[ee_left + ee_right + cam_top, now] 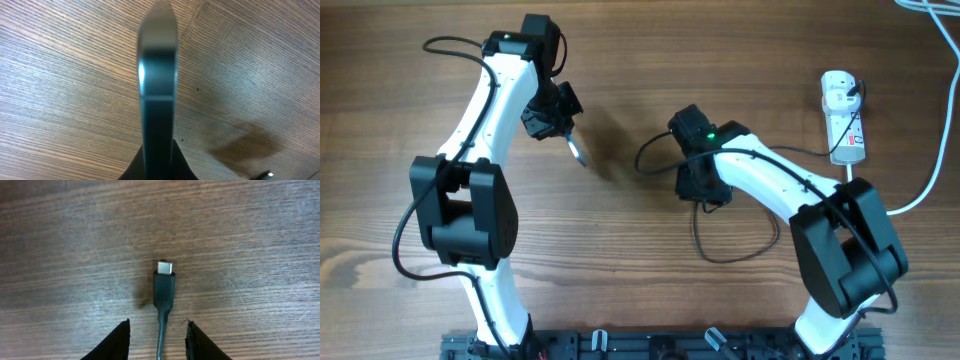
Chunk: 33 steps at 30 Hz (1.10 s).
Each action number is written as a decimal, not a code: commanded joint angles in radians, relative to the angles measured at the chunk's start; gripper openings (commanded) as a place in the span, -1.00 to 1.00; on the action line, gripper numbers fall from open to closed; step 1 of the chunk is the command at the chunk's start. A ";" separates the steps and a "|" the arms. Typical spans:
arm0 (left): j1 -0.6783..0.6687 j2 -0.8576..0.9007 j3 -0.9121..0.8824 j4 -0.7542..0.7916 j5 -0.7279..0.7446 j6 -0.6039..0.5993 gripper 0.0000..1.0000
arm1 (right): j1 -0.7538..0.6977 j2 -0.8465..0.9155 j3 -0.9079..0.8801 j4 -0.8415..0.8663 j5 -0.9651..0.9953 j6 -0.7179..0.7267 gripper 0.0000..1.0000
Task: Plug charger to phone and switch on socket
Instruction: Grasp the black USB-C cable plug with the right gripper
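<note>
My left gripper [556, 120] is shut on the phone [577, 152] and holds it edge-on above the table. In the left wrist view the phone's dark, pale-rimmed edge [157, 75] rises from between the jaws [159, 162]. The charger's black cable [735, 258] loops on the table under my right arm. Its connector tip [164, 287] lies flat on the wood, pointing away. My right gripper [157, 335] is open, one finger either side of the cable just behind the tip, not touching it. The socket [842, 120] lies at the far right with its white adapter on top.
The socket's thick white cord [935, 170] runs along the right edge of the table. A small dark piece with a pale end [265, 175] shows at the bottom right of the left wrist view. The table is brown wood.
</note>
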 commanded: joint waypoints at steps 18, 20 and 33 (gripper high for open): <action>0.000 -0.023 -0.003 0.001 0.017 -0.010 -0.92 | 0.000 0.055 -0.002 -0.017 0.005 0.022 -0.59; 0.000 -0.023 -0.003 0.001 0.017 -0.010 -0.92 | 0.000 0.055 -0.002 -0.019 0.005 0.022 -0.63; 0.000 -0.023 -0.003 0.056 0.338 0.129 -0.92 | -0.001 0.051 0.028 0.003 -0.085 -0.066 -0.91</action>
